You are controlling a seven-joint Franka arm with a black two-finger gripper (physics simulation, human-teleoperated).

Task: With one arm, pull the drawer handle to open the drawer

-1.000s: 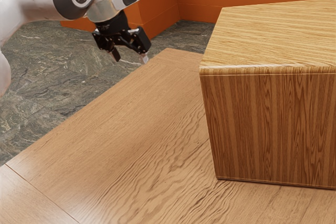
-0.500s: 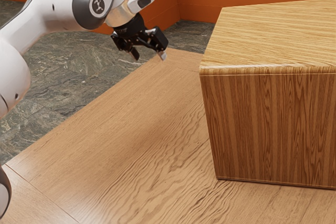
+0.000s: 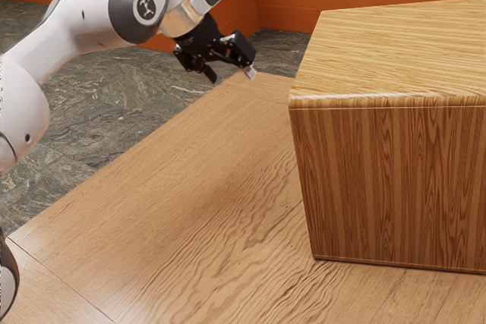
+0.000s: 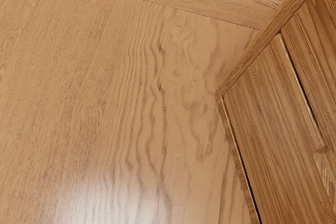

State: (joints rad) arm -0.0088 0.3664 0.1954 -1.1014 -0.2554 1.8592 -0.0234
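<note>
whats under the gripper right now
Bare wooden tabletop lies below the open gripper, the cabinet beside it. The wrist view catches the cabinet's front and what looks like the handle; that front hides whatever is inside.

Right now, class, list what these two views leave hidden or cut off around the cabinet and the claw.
Drawer handle: wrist view, cut off by the picture's edge; its shape cannot be told.
Front face: wrist view, cropped by the edges; the drawer's full outline cannot be traced.
Cabinet: exterior view, its drawer side faces away from the camera.
Claw: exterior view, open; its gap to the handle cannot be judged.
</note>
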